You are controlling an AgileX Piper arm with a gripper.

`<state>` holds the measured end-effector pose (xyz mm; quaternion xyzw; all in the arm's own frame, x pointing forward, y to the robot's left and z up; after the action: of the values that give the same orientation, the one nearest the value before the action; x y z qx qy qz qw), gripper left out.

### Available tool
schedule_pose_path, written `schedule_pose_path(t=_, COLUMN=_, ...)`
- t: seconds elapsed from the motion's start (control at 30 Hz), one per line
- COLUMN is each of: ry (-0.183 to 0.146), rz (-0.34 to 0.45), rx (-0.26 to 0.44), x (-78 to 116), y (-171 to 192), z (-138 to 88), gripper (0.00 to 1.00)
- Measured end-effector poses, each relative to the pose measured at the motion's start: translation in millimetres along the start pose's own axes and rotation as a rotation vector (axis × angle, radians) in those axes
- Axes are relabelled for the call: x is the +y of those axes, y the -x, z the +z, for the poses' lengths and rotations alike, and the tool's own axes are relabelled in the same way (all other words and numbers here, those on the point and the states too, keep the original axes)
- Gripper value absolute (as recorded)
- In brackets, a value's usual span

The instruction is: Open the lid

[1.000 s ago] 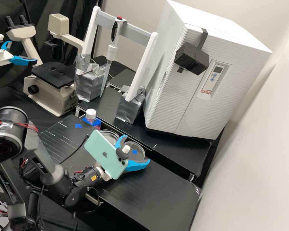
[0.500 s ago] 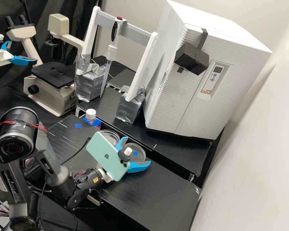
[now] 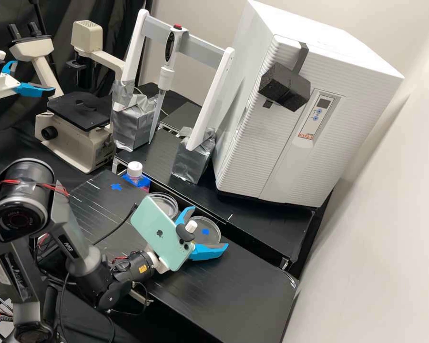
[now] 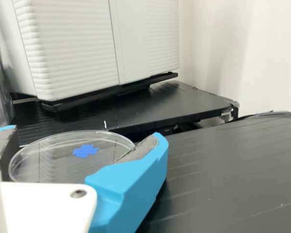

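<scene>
Below the ribbed front of the white incubator (image 3: pixel 252 152), just over the black worktop (image 3: pixel 238 286), is a transparent Petri dish (image 4: pixel 53 158), flat, with what I take to be its lid (image 4: pixel 68 140) on top; rim and base run together too closely to be sure. A blue cross mark (image 4: pixel 85 151) shows through it. The lid should be very light, stiff, smooth and brittle: slippery on its flat face, likely to crack or skid if pinched hard. The best hold is a soft squeeze at opposite points of the rim, high enough to leave the base behind, then straight up.

The claw (image 3: pixel 209 227) is spread wide on the incubator's worktop side, its blue fingers (image 4: pixel 128 189) either side of the dish. Whether the pads touch the rim I cannot tell, so the step in hand could be lining up or letting go.

Left of the incubator, in the high view, are more round dishes (image 3: pixel 164 202), a white-capped bottle (image 3: pixel 134 169) beyond them, then a pipette (image 3: pixel 171 52) hanging upright on a white frame, and farthest from the incubator, a microscope (image 3: pixel 81 112)
</scene>
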<state>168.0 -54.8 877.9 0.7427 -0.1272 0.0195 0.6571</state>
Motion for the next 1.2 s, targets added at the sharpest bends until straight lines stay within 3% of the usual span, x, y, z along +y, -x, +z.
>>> schedule_pose_path(t=0.07, ry=0.014, rz=-0.001, rx=0.000, x=-0.9, y=-0.6, z=-0.6, gripper=0.00)
schedule_pose_path(t=0.1, ry=0.017, rz=-0.004, rx=0.002, x=-1.4, y=-0.8, z=-1.0, gripper=1.00)
schedule_pose_path(t=0.33, ry=0.049, rz=-0.024, rx=0.016, x=-6.1, y=-1.6, z=-3.7, gripper=1.00)
schedule_pose_path(t=0.73, ry=0.045, rz=-0.014, rx=0.010, x=-5.1, y=-1.6, z=-3.2, gripper=1.00)
schedule_pose_path(t=0.9, ry=0.056, rz=0.026, rx=0.041, x=1.6, y=3.1, z=-11.6, gripper=1.00)
schedule_pose_path(t=1.2, ry=0.013, rz=0.139, rx=0.149, x=19.1, y=20.0, z=-37.9, gripper=1.00)
